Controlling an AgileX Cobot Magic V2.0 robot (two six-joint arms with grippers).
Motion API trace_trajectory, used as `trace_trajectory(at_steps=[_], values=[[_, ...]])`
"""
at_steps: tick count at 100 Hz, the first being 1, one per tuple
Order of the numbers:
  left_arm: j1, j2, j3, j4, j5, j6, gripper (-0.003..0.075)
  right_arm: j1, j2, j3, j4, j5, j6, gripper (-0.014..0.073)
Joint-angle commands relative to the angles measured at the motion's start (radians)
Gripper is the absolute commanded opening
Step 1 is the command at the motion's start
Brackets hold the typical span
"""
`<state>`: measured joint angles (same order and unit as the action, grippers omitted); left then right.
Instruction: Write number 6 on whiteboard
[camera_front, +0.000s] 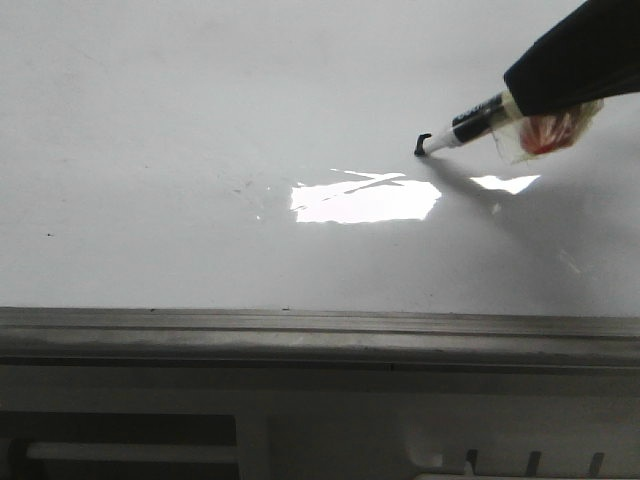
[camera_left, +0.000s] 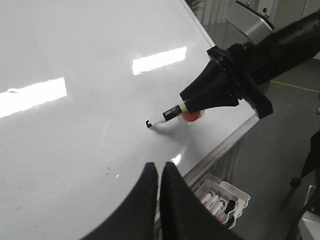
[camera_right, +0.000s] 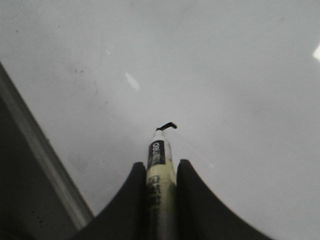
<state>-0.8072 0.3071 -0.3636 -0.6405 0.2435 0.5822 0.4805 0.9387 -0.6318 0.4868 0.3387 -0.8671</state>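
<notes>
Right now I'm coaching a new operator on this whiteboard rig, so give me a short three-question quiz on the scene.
1. True or false: the right end effector grips the black-and-white marker pen.
2. How much is drawn on the glossy white whiteboard? A) a finished 6 B) a short hooked black stroke C) nothing
3. In what state is the left end effector?

Key: 1 true; 2 B; 3 shut, holding nothing.

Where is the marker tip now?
In the front view, the marker tip touches the whiteboard at upper right, beside a short black stroke.
</notes>
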Motion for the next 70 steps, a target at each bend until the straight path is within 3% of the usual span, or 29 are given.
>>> trace_trajectory(at_steps=[1, 30, 46, 70], values=[[0.001, 0.008, -0.026, -0.020, -0.064, -0.010, -0.0019, -0.005, 0.003, -0.028, 0.006, 0.036, 0.005, -0.0070], [0.001, 0.008, -0.026, -0.020, -0.063, -0.010, -0.0019, -0.005, 0.006, -0.028, -0.013, 0.239, 0.005, -0.0070], [0.001, 0.008, -0.026, -0.020, -0.062, -0.010, -0.0019, -0.012, -0.007, -0.028, -0.124, 0.215, 0.101, -0.0070], [0.001, 0.008, -0.026, -0.020, -0.054, -0.010, -0.0019, -0.074, -0.052, -0.068, -0.132, 0.187, 0.110, -0.0070]])
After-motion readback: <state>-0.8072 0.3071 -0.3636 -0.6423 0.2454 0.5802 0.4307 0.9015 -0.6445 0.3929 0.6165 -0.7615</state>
